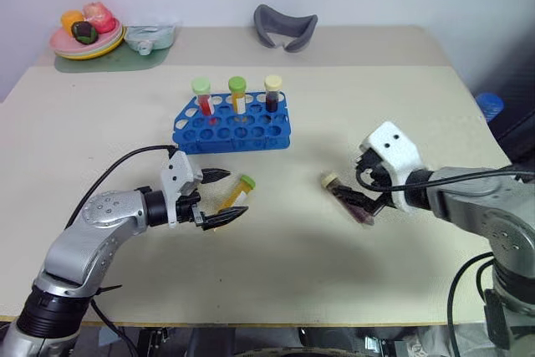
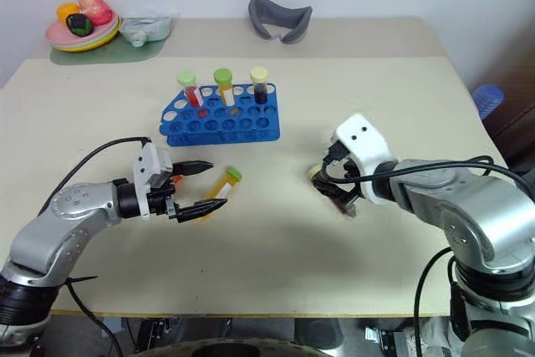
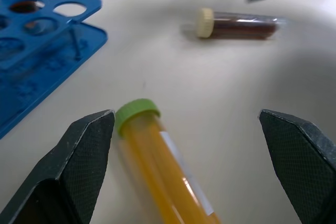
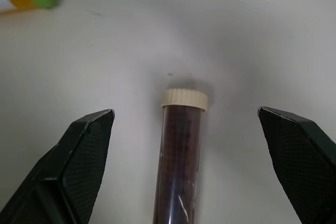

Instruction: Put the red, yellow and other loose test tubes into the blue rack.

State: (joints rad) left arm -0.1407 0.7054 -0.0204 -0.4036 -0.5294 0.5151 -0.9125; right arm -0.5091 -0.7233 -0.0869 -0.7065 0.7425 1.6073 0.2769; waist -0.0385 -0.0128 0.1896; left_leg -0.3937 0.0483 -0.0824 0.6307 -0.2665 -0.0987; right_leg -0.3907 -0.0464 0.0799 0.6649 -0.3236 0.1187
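I see the left gripper (image 1: 224, 197) wide open, straddling the yellow tube (image 1: 236, 191) lying flat, no contact. Right gripper (image 4: 189, 166) also wide open over the dark tube (image 4: 181, 145). Blue rack (image 1: 234, 123) holds three tubes; a loose red tube lies partly hidden behind the left gripper.

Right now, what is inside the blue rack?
Three capped tubes stand in the blue rack's back row: red tube, yellow tube, dark tube. The other holes look empty; tube bottoms are hidden.

Two silver-grey metal arms here, each with a white plastic wrist housing, looping black cables, and a black two-fingered left claw (image 1: 223, 197) and right claw (image 4: 191, 171), textured pads.
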